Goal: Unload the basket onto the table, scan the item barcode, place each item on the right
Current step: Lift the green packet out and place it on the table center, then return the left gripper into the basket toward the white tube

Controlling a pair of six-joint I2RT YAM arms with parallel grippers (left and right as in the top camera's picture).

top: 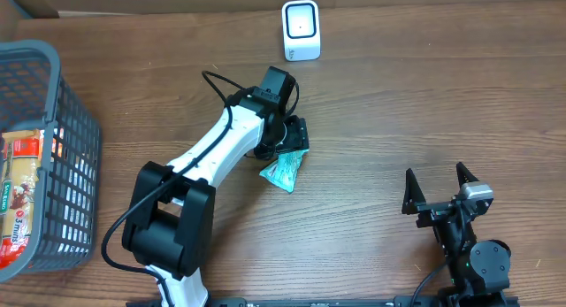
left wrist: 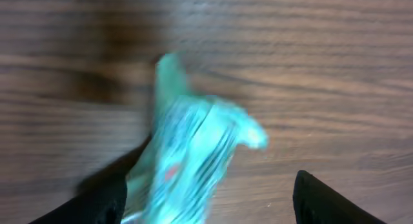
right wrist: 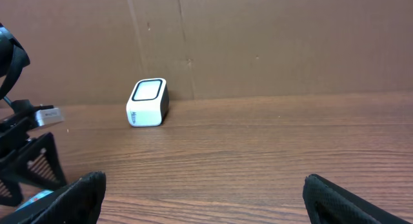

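Overhead view, as I see it from my station: a grey mesh basket [top: 78, 174] stands at the left edge of the wooden worktop [top: 424, 95], partly cut off by the frame. Inside it a long packet [top: 19, 196] printed in red, white and green lies lengthwise on the basket floor; I cannot read its lettering. Right wrist view: a brown cardboard wall [right wrist: 290, 43] rises along the worktop's far edge.

Even warm light, soft shadows, L wrist cam: packet [left wrist: 190, 159] and worktop motion-blurred, other cams sharp
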